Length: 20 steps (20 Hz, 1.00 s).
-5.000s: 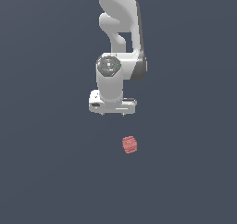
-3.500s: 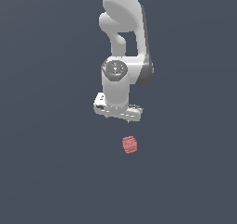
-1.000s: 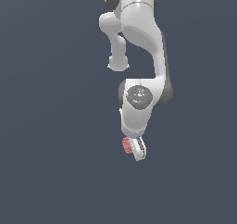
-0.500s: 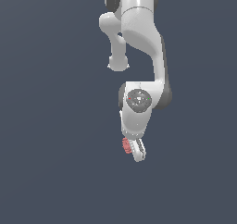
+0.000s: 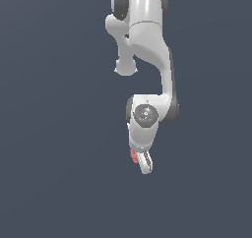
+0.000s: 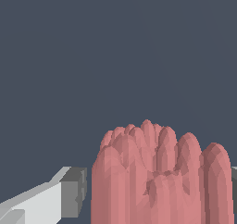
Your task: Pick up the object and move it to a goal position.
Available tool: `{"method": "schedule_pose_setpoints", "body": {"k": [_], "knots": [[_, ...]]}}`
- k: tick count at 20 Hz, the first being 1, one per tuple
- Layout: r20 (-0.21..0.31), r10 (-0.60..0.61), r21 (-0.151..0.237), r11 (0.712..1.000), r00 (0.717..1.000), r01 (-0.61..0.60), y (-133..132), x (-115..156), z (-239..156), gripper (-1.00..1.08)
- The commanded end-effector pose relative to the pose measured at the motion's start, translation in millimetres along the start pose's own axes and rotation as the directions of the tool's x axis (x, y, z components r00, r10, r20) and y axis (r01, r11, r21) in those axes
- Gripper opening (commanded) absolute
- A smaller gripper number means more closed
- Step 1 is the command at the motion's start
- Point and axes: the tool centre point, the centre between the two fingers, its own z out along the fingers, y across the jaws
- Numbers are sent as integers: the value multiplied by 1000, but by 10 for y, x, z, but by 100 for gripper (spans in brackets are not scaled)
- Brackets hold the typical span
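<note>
Below the bent white arm (image 5: 147, 50) in the exterior view: gripper (image 5: 140, 159) lowered, seen nearly edge-on, pointing down and slightly toward that view's right. Tucked against its side toward the exterior view's left: the object (image 5: 133, 156), a small salmon-red lump, mostly hidden by the white gripper body, only a ridged sliver showing. Around everything: plain dark grey ground (image 5: 59, 133), no visible edge or marking.

Up close in the wrist view: same object (image 6: 157, 177) filling the space between the fingers, bumpy, ribbed like a cluster of rounded lobes. On one side: a white finger with a grey pad (image 6: 74, 191), standing just beside the lump, a thin dark gap visible between pad and ridges. On the other side: only a sliver of grey pad (image 6: 234, 190) at the frame's edge, touching or nearly touching the lump. Jaws narrowed around the lump, straddling it; firm clamping not certain from either view. Contact between lump and ground: cannot tell.
</note>
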Motion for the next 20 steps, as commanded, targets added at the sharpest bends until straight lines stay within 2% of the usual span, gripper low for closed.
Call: {"method": "schedule_pose_setpoints", "body": {"k": [1, 2, 20], "knots": [[0, 0, 2, 1000, 1000, 0, -14, 0, -8, 100], [0, 0, 2, 1000, 1000, 0, -14, 0, -8, -100], [0, 0, 2, 1000, 1000, 0, 59, 29, -99, -100]]}}
